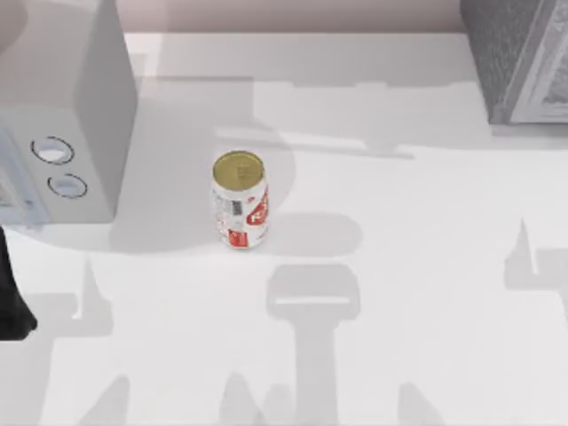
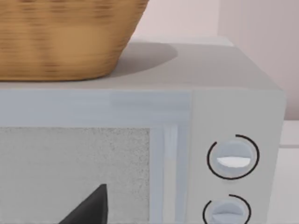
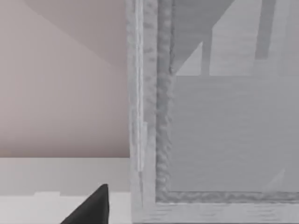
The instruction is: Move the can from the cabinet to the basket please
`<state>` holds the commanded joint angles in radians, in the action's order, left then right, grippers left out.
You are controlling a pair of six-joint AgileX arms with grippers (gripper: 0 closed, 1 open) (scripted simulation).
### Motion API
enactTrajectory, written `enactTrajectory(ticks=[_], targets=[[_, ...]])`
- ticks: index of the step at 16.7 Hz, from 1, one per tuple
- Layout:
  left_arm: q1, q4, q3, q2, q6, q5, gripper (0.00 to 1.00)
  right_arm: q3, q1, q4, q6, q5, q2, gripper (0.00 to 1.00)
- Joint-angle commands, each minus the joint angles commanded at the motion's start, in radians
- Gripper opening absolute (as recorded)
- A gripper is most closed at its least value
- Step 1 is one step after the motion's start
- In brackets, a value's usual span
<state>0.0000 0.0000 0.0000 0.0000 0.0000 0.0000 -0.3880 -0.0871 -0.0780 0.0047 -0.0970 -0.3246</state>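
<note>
The can (image 1: 240, 209), white with red marks and a gold round top, stands upright on the white table (image 1: 426, 293), left of centre and apart from both arms. The grey cabinet (image 1: 519, 58) sits at the back right corner; the right wrist view looks at its textured frame and pale interior (image 3: 224, 140) from close by. The woven basket (image 2: 60, 37) rests on top of the microwave (image 2: 233, 84). A dark part of my left gripper (image 2: 88, 210) hangs in front of the microwave door. A dark tip of my right gripper (image 3: 91, 207) is near the cabinet's edge.
The grey microwave (image 1: 80, 133) with two round knobs (image 1: 53, 151) stands at the table's left side. A black piece of my left arm (image 1: 11, 297) shows at the left edge. Arm shadows fall across the front of the table.
</note>
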Motion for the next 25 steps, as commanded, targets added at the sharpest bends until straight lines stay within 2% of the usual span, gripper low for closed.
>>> enactTrajectory(ticks=[3, 6, 15, 20, 25], targets=[[0.0, 0.0, 0.0, 0.0, 0.0, 0.0, 1.0, 0.224, 0.047, 0.046, -0.002, 0.052, 0.179, 1.0], [0.0, 0.0, 0.0, 0.0, 0.0, 0.0, 1.0, 0.354, 0.078, 0.072, -0.004, 0.087, 0.294, 1.0], [0.0, 0.008, 0.005, 0.009, 0.0, -0.007, 1.0, 0.388, 0.087, 0.078, -0.005, 0.097, 0.325, 1.0], [-0.069, 0.169, 0.068, 0.202, -0.006, -0.101, 1.0, 0.388, 0.087, 0.078, -0.005, 0.097, 0.325, 1.0], [-0.24, 0.443, 0.157, 0.608, -0.026, -0.241, 1.0, 0.388, 0.087, 0.078, -0.005, 0.097, 0.325, 1.0]])
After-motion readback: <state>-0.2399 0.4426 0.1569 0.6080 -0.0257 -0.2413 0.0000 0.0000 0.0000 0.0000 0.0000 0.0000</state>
